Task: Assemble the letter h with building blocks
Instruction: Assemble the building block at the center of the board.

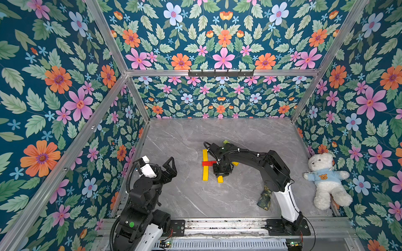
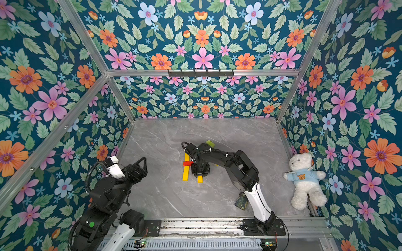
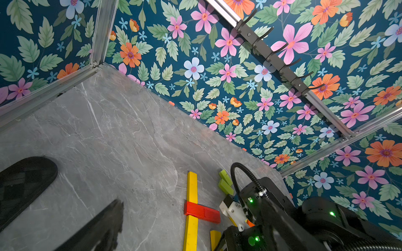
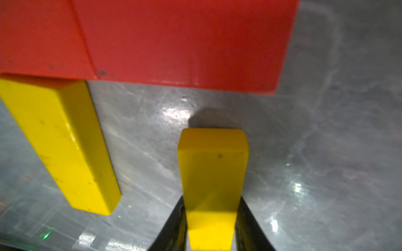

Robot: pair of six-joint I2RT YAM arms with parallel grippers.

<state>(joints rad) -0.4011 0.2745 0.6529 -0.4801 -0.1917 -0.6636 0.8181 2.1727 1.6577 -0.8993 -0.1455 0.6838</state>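
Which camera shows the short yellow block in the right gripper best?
Right wrist view: the short yellow block sits large, clamped between the jaws. Both top views show only its end past the right gripper; left wrist view, one corner.

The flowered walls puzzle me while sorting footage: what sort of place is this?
Likely a lab test cell for robot manipulation, not a home: flower-print panels set in an aluminium frame box in a marble-look tabletop, and the left arm and right arm are mounted on a rail at its front edge.
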